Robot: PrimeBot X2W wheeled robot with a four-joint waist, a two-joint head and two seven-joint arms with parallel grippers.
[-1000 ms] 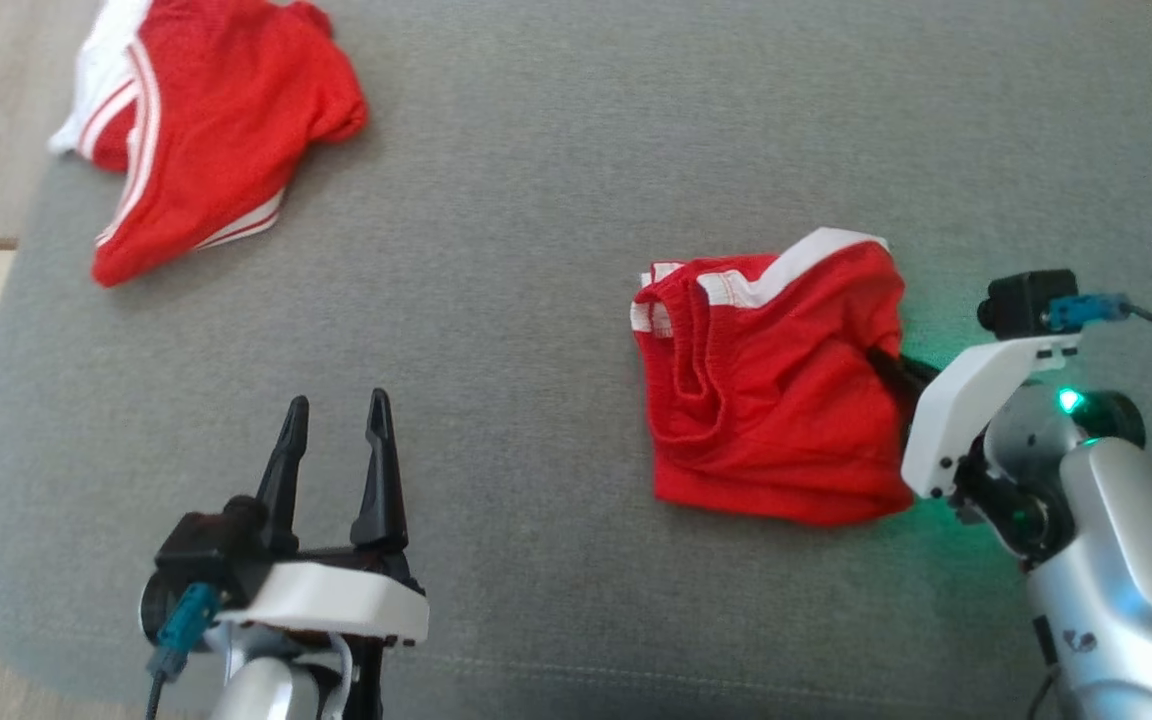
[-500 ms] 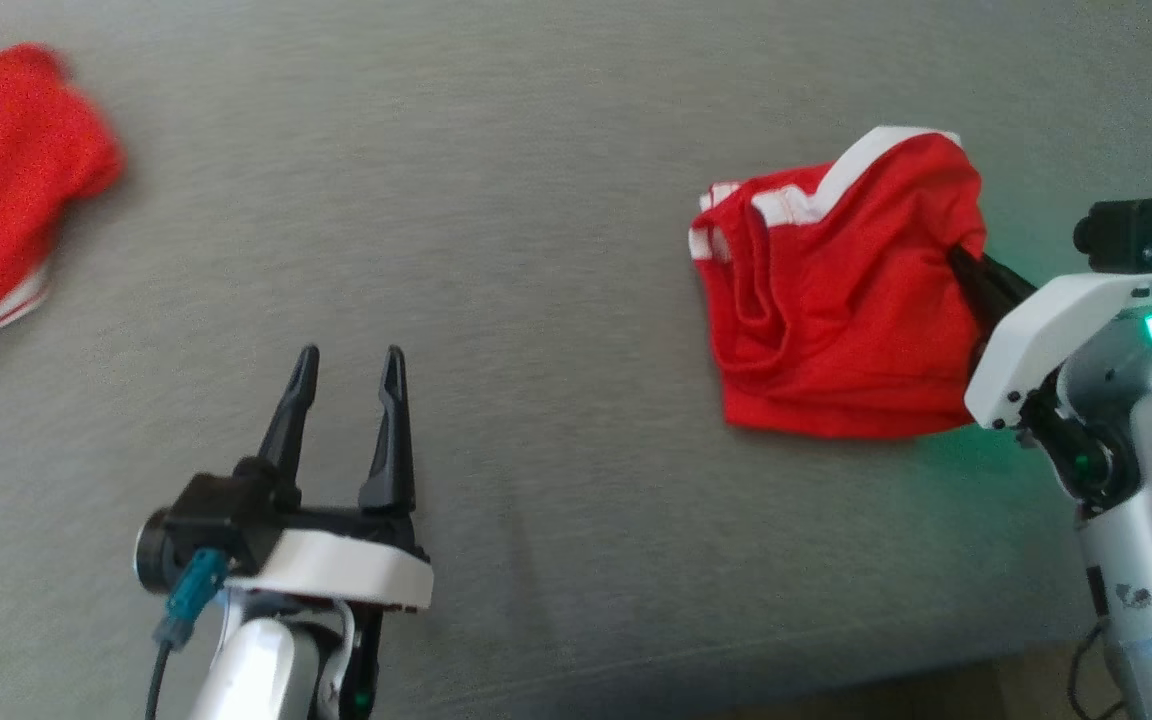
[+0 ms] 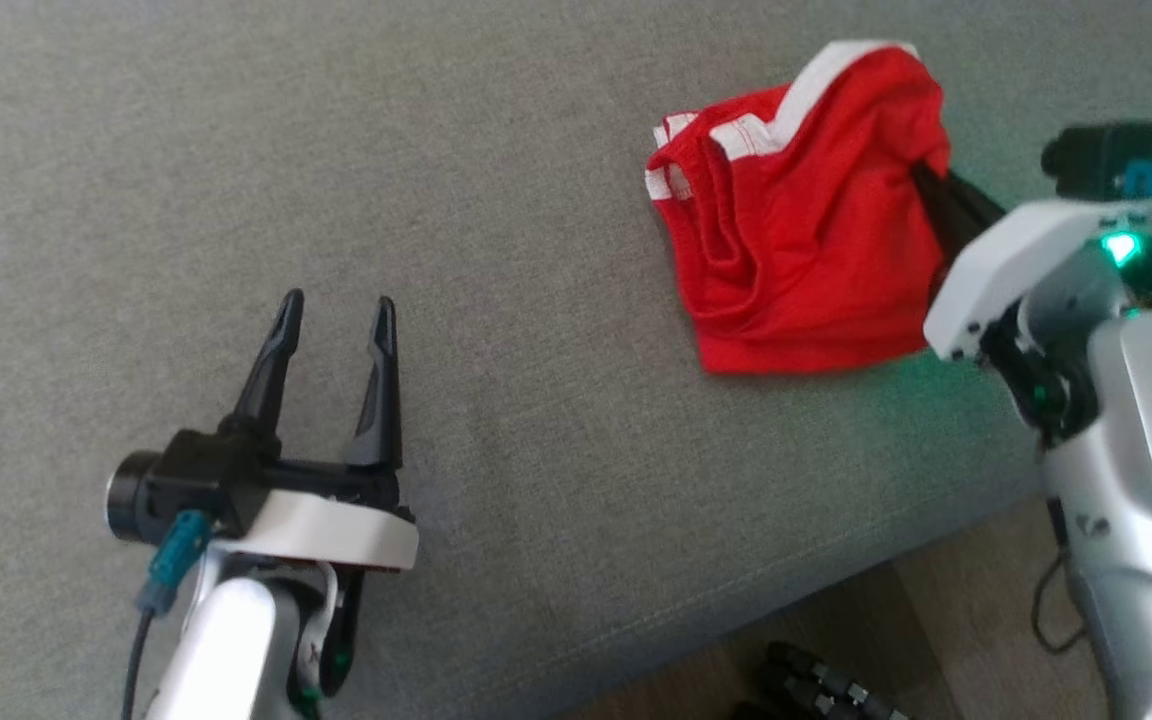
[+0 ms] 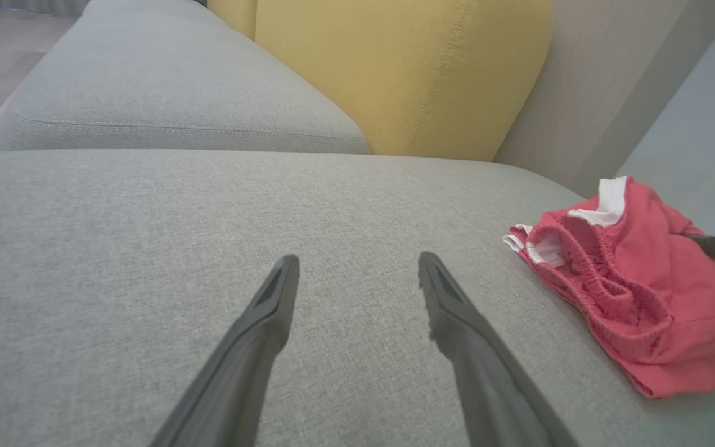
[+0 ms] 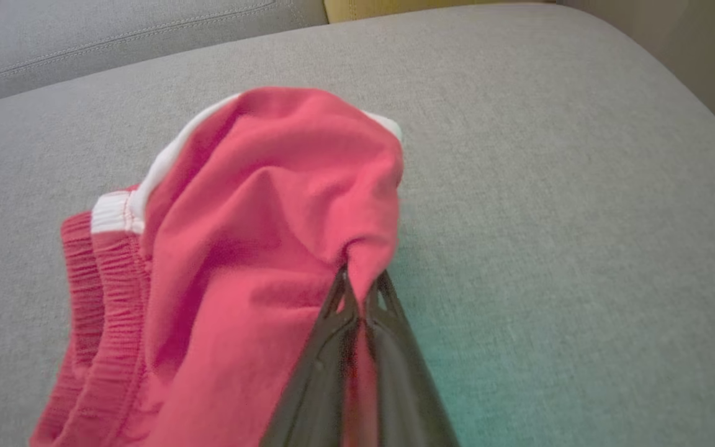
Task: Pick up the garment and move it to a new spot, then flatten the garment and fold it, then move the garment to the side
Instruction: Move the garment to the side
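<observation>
The garment (image 3: 796, 230) is a pair of red shorts with white trim, folded into a bundle on the grey sofa seat (image 3: 536, 300) at the upper right of the head view. My right gripper (image 3: 928, 182) is shut on its right edge, the fingertips buried in the cloth. In the right wrist view the closed right gripper (image 5: 357, 279) pinches a raised fold of the garment (image 5: 239, 248). My left gripper (image 3: 336, 305) stands open at the lower left, holding nothing, well to the left of the garment. In the left wrist view the left gripper (image 4: 359, 259) hovers over bare cushion, with the garment (image 4: 630, 292) at the right.
The seat's front edge runs diagonally at the lower right, with wooden floor (image 3: 946, 640) and a dark part of the robot's base (image 3: 816, 690) below it. A yellow back cushion (image 4: 395, 74) and a second grey seat cushion (image 4: 146, 93) lie beyond.
The camera has swung right, so the other red garment at the upper left has left the picture. My right gripper stays shut on the garment and has carried it farther up the seat.
</observation>
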